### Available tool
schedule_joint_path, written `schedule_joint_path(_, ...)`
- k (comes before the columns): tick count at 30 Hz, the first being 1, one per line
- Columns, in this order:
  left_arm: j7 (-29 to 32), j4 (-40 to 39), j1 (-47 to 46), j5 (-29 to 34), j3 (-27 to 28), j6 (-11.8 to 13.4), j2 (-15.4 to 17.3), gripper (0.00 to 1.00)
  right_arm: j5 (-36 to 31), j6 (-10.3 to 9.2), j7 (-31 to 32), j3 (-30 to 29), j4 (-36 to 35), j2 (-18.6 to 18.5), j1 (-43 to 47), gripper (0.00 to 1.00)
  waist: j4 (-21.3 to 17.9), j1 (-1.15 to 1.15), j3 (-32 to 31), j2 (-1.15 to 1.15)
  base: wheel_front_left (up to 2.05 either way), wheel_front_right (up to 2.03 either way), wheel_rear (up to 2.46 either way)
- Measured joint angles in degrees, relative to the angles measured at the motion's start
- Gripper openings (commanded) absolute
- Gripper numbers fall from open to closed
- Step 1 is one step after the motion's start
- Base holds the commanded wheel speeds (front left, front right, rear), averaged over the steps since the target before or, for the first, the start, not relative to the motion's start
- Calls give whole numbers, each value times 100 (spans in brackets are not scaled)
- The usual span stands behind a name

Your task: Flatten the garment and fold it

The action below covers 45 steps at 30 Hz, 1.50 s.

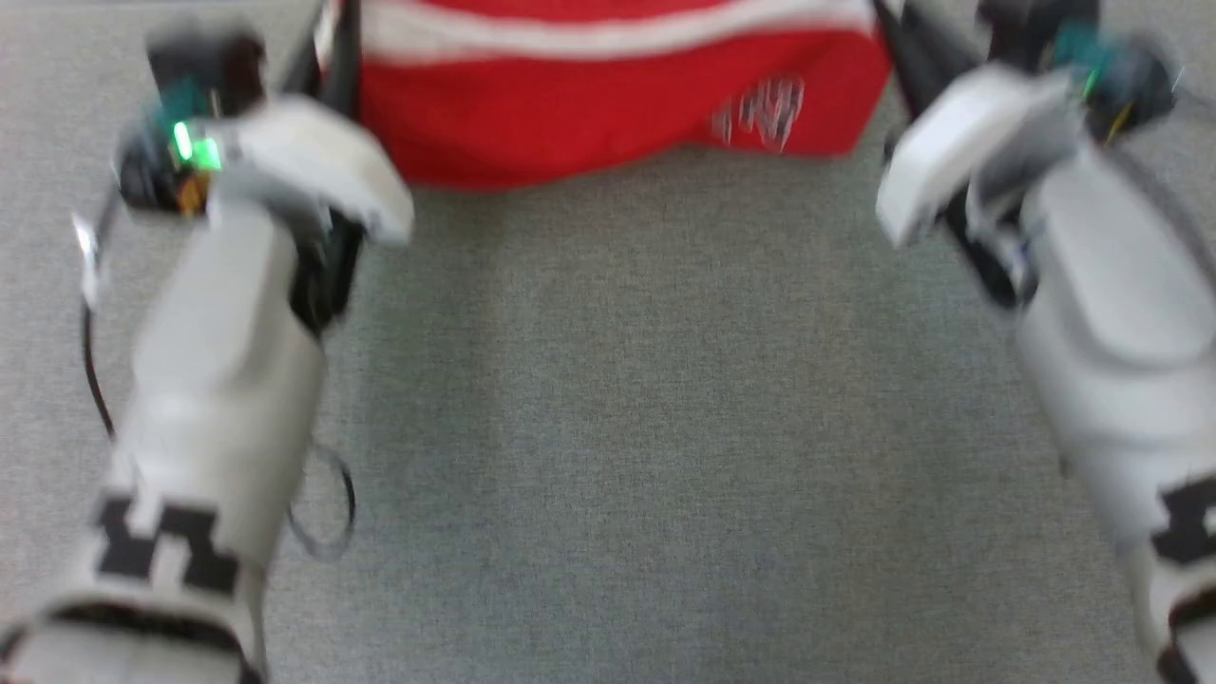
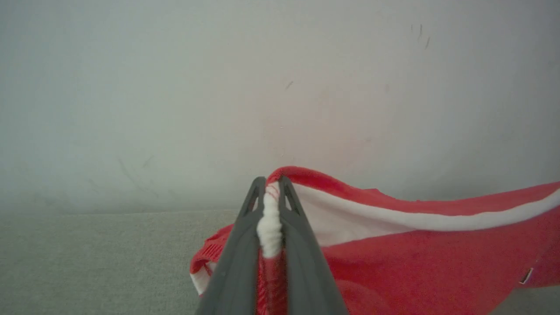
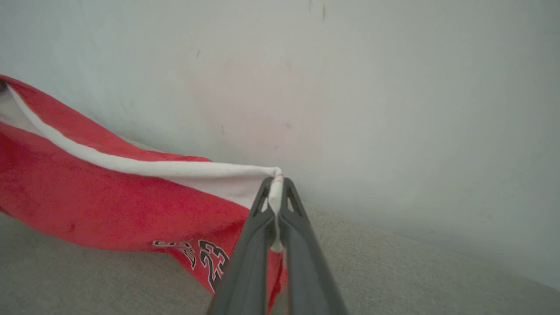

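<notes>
1. The left gripper (image 2: 271,186) has its fingers (image 2: 236,262) clamped on one end of the garment (image 2: 415,271). A bunched roll of the white band (image 2: 393,221) is squeezed between them.
2. The right gripper (image 3: 275,183) has its fingers (image 3: 249,262) pressed together on the other end of the same band (image 3: 153,168), right at the corner.
3. In the head view the garment (image 1: 589,104) is stretched between the two grippers at the far edge of the picture. The band (image 1: 589,38) is uppermost and the red cloth sags below it.
4. The print (image 3: 205,258) sits near the lower hem on the right gripper's side. It is blurred in the head view (image 1: 760,114).
5. The hem hangs low over the grey tabletop (image 1: 608,427). I cannot tell if it touches.
6. Between the two forearms, on the near side of the hem, lies a wide bare stretch of tabletop.
7. A pale wall (image 2: 262,87) rises close behind the garment, so there is little room on the far side.
</notes>
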Motion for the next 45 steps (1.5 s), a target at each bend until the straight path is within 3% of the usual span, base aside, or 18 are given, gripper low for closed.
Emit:
schedule_joint_path(7,0,-1003,1935,164,392,73,-168,0,469,0,-187,114,-934,-381,1688,0,4,-1,-389,0,0,0,0)
schedule_joint_path(14,85,-1764,3804,-114,388,-23,-385,0,386,0,345,-788,-2757,-669,4121,0,47,-2,-946,0,0,0,0)
schedule_joint_path(20,1056,-2973,5010,-283,268,312,-225,0,-85,4,1473,-1949,-4819,-254,6252,0,101,-3,-1369,0,0,0,0)
schedule_joint_path(25,1941,-4268,5787,-336,271,724,177,0,-261,4,2479,-2215,-6106,145,7281,0,145,-2,-1547,0,0,0,0)
schedule_joint_path(32,2602,-5762,6581,-354,298,1268,430,0,-352,10,3275,-2572,-6894,169,7560,0,161,0,-1511,0,0,0,0)
schedule_joint_path(36,2522,-6063,6539,-303,341,1327,431,0,-301,10,3377,-2568,-6883,-15,7066,0,218,1,-1428,0,0,0,0)
schedule_joint_path(40,2298,-5945,6104,-304,419,1340,282,0,-157,9,3381,-2406,-6323,-253,6058,0,290,1,-1299,0,0,0,0)
schedule_joint_path(45,2045,-5442,5239,-270,421,1314,26,0,88,7,3264,-2159,-5083,-458,4535,0,438,2,-1072,0,0,0,0)
